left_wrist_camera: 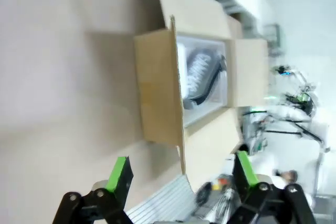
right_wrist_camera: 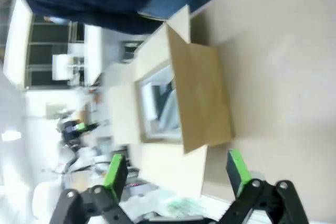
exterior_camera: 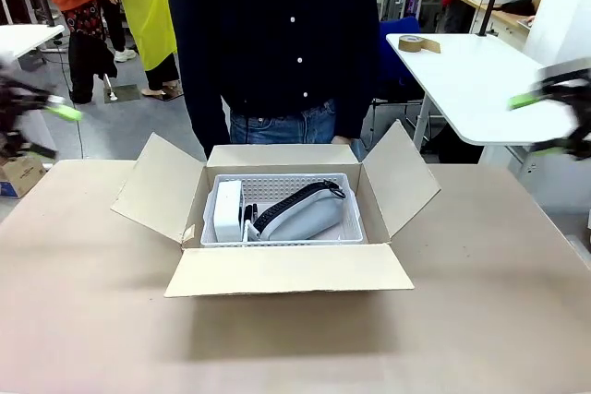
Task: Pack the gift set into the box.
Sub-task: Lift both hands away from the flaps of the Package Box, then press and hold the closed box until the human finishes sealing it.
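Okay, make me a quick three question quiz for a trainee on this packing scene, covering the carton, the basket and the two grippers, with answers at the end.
1. True or false: the basket, with the pouch in it, sits inside the box.
2. The box's flaps are: A) all open, B) all folded shut, C) taped down.
3. Fill in: the left gripper and right gripper are both ____ and hold nothing.
Key: 1 true; 2 A; 3 open.
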Controlling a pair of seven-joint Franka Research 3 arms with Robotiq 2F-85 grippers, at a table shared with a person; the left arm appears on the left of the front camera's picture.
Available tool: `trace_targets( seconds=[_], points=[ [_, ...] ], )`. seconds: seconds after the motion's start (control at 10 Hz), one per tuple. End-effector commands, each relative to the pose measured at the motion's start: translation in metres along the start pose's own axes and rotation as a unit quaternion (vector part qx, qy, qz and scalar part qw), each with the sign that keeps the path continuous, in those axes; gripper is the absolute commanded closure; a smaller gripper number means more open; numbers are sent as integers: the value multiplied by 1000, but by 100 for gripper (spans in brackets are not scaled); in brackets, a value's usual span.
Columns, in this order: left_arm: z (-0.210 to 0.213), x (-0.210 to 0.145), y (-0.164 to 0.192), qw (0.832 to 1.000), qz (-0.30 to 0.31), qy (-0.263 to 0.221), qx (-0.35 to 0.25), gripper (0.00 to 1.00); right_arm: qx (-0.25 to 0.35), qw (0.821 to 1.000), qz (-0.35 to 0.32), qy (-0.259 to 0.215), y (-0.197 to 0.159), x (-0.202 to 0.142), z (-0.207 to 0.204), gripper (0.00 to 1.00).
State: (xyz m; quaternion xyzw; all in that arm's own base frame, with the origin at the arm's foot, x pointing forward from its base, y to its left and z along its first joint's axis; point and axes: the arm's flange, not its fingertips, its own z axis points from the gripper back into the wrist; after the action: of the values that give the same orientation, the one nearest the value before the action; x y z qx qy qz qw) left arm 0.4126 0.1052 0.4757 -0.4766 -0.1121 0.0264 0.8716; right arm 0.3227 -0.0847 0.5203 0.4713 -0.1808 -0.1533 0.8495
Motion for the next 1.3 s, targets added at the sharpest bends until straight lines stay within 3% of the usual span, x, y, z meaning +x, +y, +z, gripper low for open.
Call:
trace_targets(
  seconds=[0.0,0.1,0.2,1.2],
  points=[
    [-12,8,88,927,97,20,-361,0,168,969,-178,14,-91,-13,17,0],
    [-27,13,102,912,145,25,-382,0,144,963,-229,-18,-114,-13,2,0],
    [22,-14,49,996,18,-17,-89,0,76,995,-57,2,-43,-2,42,0],
    [22,-14,49,996,18,-17,-89,0,76,995,-57,2,-43,-2,42,0]
  ],
)
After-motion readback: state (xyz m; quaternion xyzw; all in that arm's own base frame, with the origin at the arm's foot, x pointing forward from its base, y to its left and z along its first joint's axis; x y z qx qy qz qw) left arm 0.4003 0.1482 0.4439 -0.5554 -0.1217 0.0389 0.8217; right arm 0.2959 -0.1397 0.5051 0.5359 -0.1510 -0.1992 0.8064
